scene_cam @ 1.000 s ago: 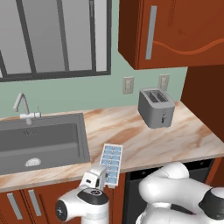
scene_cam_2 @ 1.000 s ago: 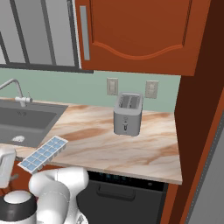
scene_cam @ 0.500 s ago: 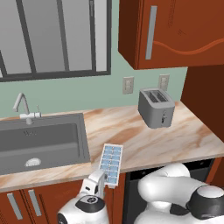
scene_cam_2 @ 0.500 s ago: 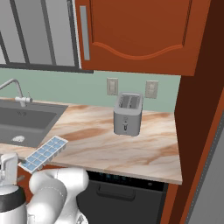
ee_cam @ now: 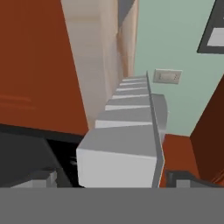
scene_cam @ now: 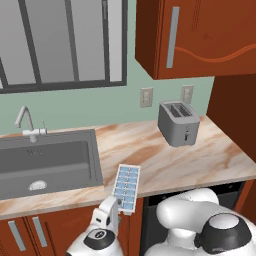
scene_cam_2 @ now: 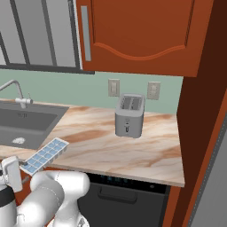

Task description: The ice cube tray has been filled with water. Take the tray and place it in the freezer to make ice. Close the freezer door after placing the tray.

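Note:
The ice cube tray [scene_cam: 127, 186] is a narrow white tray with pale-blue cells. It lies on the marble counter [scene_cam: 165, 160] with its near end hanging over the front edge, seen from the other side as the tray [scene_cam_2: 44, 155]. My gripper [scene_cam: 108, 216] sits just below and in front of that overhanging end, also visible at the gripper [scene_cam_2: 13, 174]. In the hand view the tray's grey underside [ee_cam: 127, 131] reaches right up to the open gripper [ee_cam: 113, 178], one fingertip on each side of its near end. I cannot tell whether they touch it. The freezer and its door are out of view.
A steel sink [scene_cam: 45, 162] with a faucet [scene_cam: 27, 125] lies left of the tray. A grey toaster [scene_cam: 177, 122] stands at the back right. A black dishwasher [scene_cam_2: 124, 195] sits under the counter, and red-brown cabinets [scene_cam: 195, 35] hang above.
The hand has sunk a little lower in front of the counter edge. The tray has stayed where it was.

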{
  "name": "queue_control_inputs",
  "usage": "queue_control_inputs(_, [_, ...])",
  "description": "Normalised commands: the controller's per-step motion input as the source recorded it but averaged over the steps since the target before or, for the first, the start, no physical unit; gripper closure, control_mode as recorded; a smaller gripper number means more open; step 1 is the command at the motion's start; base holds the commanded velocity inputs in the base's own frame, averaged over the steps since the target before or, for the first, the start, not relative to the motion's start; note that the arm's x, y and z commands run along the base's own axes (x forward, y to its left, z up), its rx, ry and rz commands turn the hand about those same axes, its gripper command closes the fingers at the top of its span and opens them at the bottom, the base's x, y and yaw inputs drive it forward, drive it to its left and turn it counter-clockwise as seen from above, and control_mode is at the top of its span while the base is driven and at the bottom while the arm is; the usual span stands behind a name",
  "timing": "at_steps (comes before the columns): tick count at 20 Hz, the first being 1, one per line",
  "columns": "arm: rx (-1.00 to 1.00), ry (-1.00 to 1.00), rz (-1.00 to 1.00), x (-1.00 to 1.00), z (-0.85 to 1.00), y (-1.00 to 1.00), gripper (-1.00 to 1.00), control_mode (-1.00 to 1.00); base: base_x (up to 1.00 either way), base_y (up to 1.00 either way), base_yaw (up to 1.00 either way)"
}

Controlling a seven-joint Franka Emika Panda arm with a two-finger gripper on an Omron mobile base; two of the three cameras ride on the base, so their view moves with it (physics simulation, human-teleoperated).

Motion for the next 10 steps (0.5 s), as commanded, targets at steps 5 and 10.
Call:
queue_control_inputs(5, [-0.11,-0.14,0.00,0.01,-0.02,0.08,-1.00,-1.00,0.00,0.00,0.00])
queue_control_inputs(10, [-0.11,-0.18,0.00,0.00,0.00,0.07,-1.00,-1.00,0.00,0.00,0.00])
